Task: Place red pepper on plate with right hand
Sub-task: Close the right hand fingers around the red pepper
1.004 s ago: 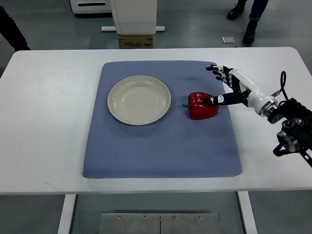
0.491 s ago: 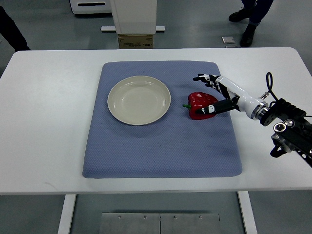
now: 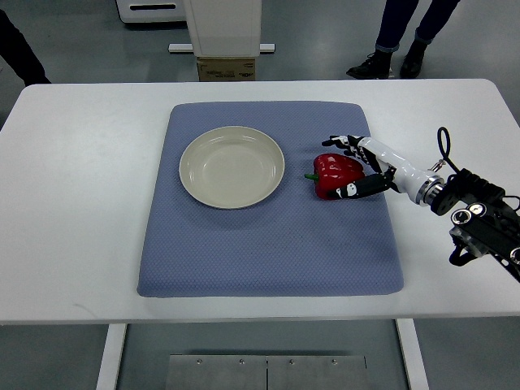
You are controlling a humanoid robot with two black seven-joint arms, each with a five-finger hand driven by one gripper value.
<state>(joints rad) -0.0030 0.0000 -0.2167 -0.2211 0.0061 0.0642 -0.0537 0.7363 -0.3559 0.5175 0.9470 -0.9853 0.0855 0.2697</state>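
- A white table (image 3: 73, 203) fills most of the top view, with a grey floor beyond its far edge.
- A blue mat (image 3: 268, 244) lies across the middle of the table.
- At 12 o'clock past the table stands a white machine base (image 3: 223, 28) with a cardboard box (image 3: 227, 69) in front of it.
- A person's legs and dark shoes (image 3: 370, 67) show at about 1 o'clock, on the floor behind the table; a dark sleeve or leg (image 3: 18, 49) shows at 10 o'clock.
- A cream plate (image 3: 231, 166) sits on the mat, up and left of the mat's centre, with nothing on it.
- The red pepper (image 3: 335, 175) lies on the mat at 3 o'clock from the plate, just beside it but apart, its green stem pointing toward the plate.
- The right hand (image 3: 357, 166) comes in from the right edge and is at the pepper's right side.
- Its fingers (image 3: 341, 143) are still open, reaching past the pepper's far side without touching it, and the thumb (image 3: 353, 191) presses its near side, so the hand is partly around the pepper, which rests on the mat.
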